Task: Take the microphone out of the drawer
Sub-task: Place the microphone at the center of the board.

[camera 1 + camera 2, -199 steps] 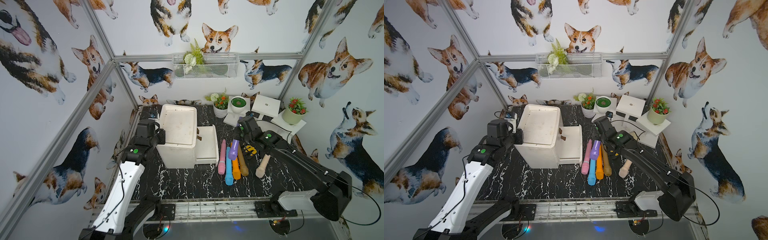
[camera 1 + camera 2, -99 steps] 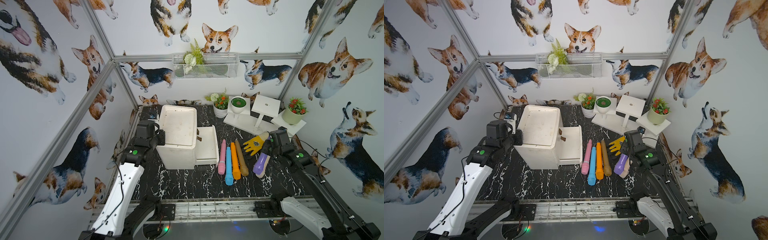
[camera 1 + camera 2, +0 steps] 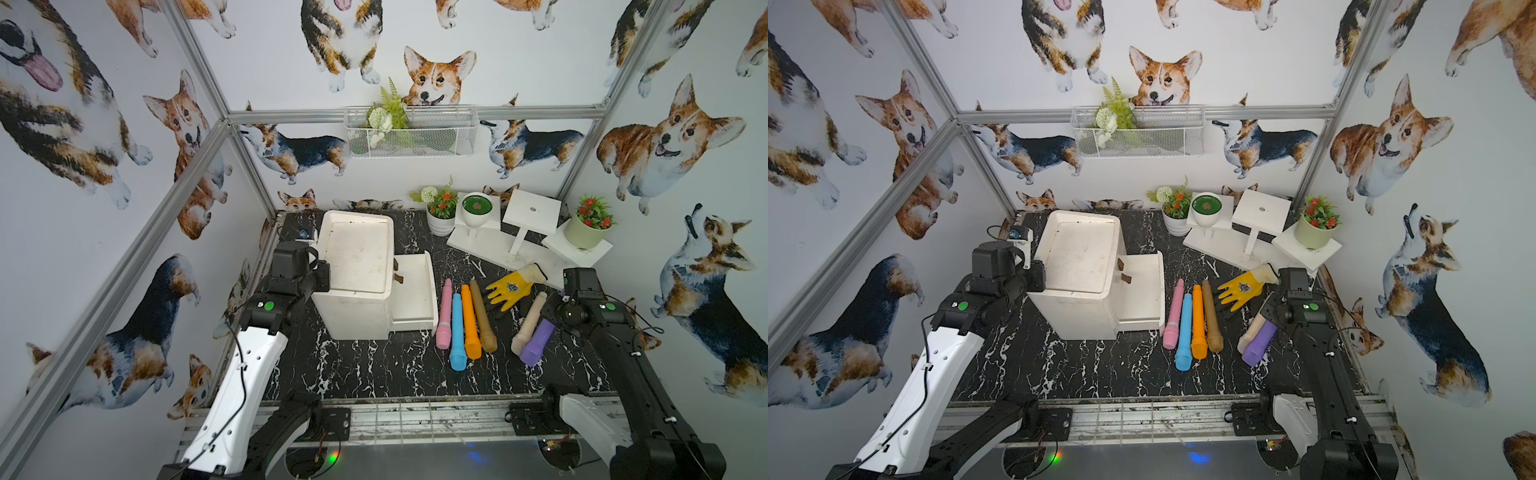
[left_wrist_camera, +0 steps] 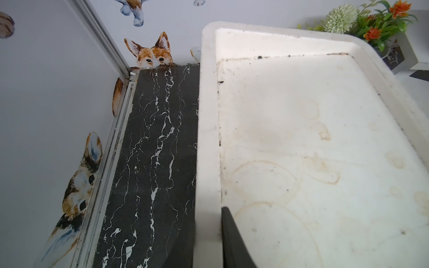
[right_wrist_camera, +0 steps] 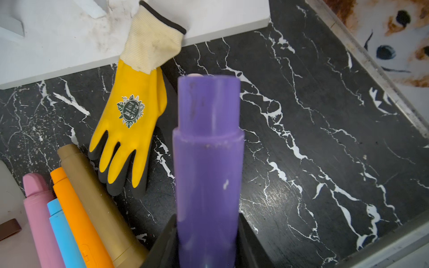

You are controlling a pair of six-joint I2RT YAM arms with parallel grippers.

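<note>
Right claw [image 5: 207, 222] clamped partway closed around purple microphone [image 5: 209, 150]. Microphone out of open drawer [image 3: 413, 291], at 4 o'clock on worktop [image 3: 374, 370], just beside cream microphone [image 3: 528, 322]. Left claw [image 3: 320, 276] closed, at 9 o'clock edge of white cabinet [image 3: 357, 257]. Worktop black marble with white veins. Yellow glove [image 3: 511, 286] at 2 o'clock. Walls [image 3: 124, 166] corgi-printed. Wire basket [image 3: 411, 133] on back wall, 12 o'clock.
</note>
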